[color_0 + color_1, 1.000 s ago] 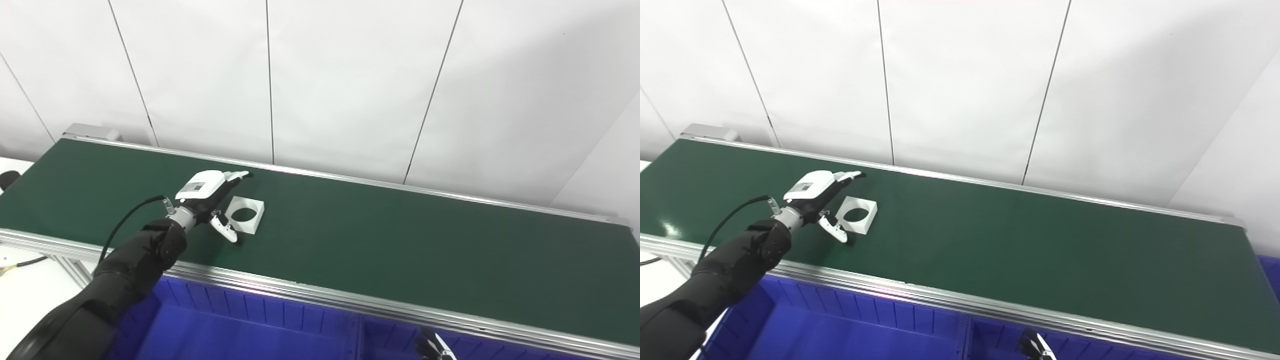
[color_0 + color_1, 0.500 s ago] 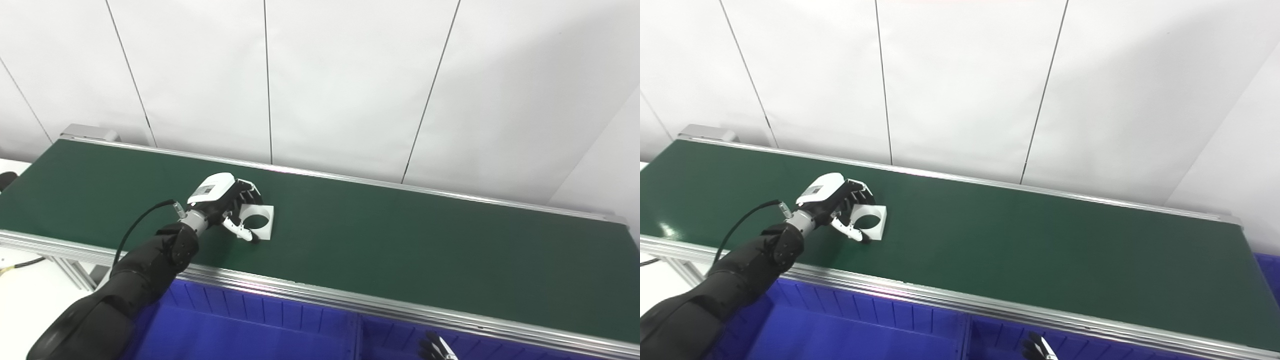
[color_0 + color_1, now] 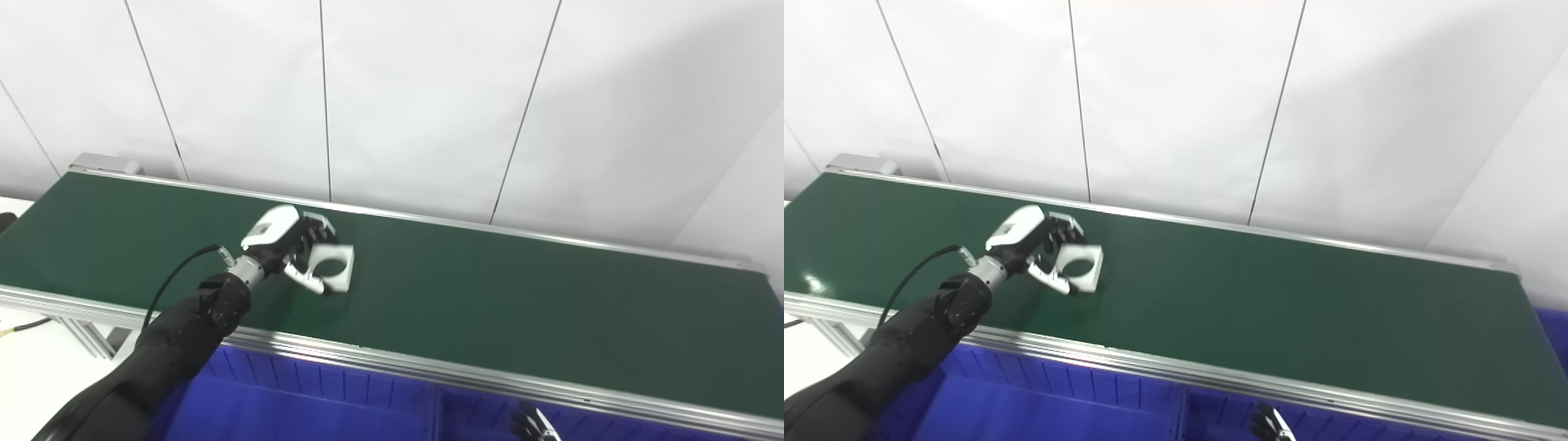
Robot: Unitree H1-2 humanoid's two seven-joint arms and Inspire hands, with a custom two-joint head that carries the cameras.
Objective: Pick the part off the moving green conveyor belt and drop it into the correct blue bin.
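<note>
The part is a white square block with a round hole through it. My left hand is shut on its left side, fingers over the top edge and thumb under the near edge. The part is tilted and lifted a little off the green conveyor belt, with its shadow below. Only the fingertips of my right hand show at the bottom edge, over the blue bin; they look spread apart.
Blue bins run along the near side of the belt, with a divider wall between two of them. An aluminium rail borders the belt's near edge. White wall panels stand behind.
My left hand closed around the part, then raised and carried it to the right along the belt. The right hand stayed where it was.
</note>
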